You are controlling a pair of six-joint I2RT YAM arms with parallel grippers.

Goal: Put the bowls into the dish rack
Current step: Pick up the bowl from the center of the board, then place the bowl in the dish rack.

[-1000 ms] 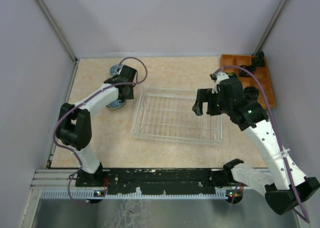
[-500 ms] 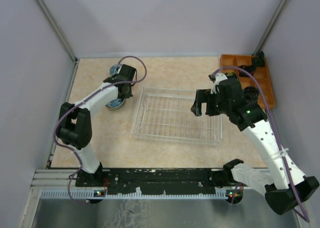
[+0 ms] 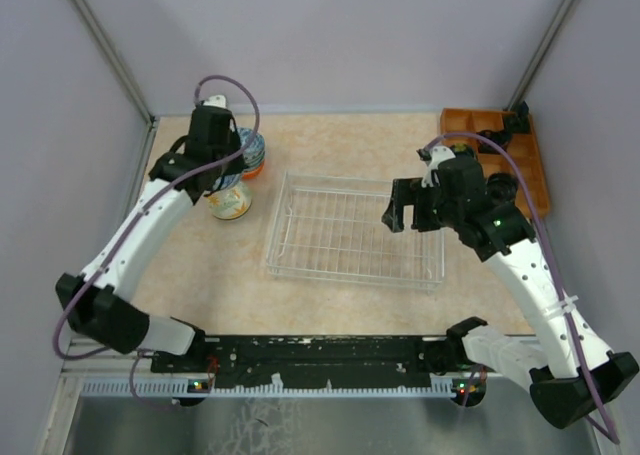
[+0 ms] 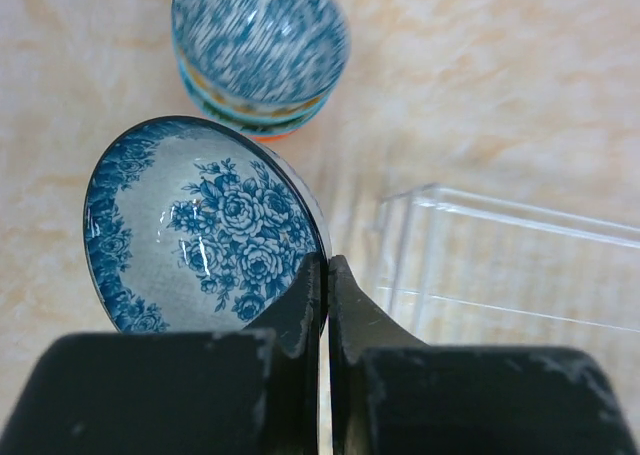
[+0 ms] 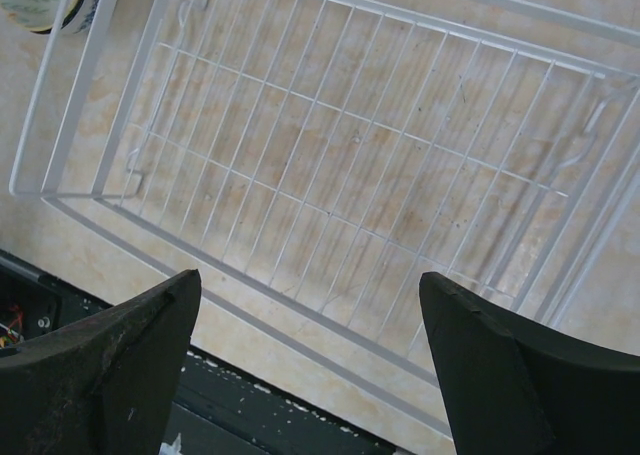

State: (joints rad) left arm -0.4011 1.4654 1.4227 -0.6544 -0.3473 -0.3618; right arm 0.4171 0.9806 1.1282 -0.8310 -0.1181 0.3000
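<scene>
Left jaws clamp tight on the rim of a blue floral bowl, tilted on edge just beside the dish rack corner, near a stack of bowls. Right jaws hang wide apart over the rack, gripping nothing.

Your two arms look alike: white tube-shaped links joined by chunky black housings. The left arm is bolted down at 7 o'clock in the overhead view and the right arm at 5 o'clock, both on a black rail. A purple cable loops along each arm. A green light glows on the right arm's black wrist block. The left claw has slim black fingers. The right claw has broad, matte black fingers flecked with pale scuffs.
</scene>
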